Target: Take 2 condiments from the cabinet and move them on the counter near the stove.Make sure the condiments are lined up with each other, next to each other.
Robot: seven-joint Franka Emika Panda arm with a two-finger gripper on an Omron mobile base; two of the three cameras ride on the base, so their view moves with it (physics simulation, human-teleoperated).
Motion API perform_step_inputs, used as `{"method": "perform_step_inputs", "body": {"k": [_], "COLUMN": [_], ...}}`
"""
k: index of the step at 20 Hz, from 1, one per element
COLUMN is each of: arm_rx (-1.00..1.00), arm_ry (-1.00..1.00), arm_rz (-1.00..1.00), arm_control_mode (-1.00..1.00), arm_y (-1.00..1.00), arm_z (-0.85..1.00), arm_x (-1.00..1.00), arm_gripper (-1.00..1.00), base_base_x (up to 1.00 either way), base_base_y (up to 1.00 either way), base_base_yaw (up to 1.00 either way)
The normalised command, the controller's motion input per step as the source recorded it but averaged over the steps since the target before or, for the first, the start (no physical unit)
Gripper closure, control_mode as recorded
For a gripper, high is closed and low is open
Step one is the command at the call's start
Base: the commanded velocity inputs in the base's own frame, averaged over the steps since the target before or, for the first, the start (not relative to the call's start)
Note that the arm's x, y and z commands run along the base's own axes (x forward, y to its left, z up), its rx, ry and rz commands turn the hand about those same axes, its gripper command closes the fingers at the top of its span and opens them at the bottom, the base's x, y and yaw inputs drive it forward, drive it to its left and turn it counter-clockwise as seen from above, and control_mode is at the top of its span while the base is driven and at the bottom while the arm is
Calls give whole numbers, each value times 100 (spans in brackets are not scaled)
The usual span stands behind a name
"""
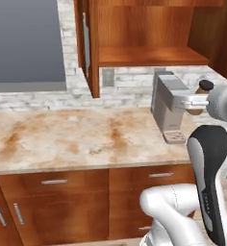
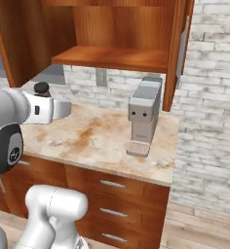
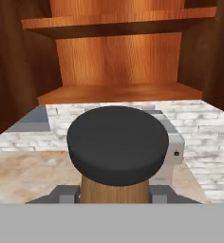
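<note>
- Tool (image 3: 115,195) fingers (image 3: 64,193) squeeze the tan shaker (image 3: 115,190) from both sides.
- Shaker sits in the tool, up in the air above the surface (image 1: 62,139).
- Open cabinet (image 3: 118,90) is straight ahead of the tool.
- Grey coffee machine (image 2: 143,114) stands just past the tool.

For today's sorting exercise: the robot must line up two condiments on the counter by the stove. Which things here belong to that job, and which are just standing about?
Belongs to the job:
- tan shaker with dark top, held in the tool
- open wall cabinet
- counter

Just standing about:
- grey coffee machine
- wall outlet
- drawers below the counter
</note>
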Motion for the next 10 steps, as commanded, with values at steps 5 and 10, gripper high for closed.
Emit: {"method": "perform_step_inputs", "body": {"k": [5, 10], "arm_rx": [0, 0], "arm_ry": [0, 0], "arm_rz": [0, 0], "arm_control_mode": [100, 100], "arm_y": [0, 0], "arm_z": [0, 0], "arm_x": [0, 0], "arm_gripper": [100, 100], "base_base_x": [-97, -84], "base_base_y": [77, 43], "base_base_yaw": [25, 85]}}
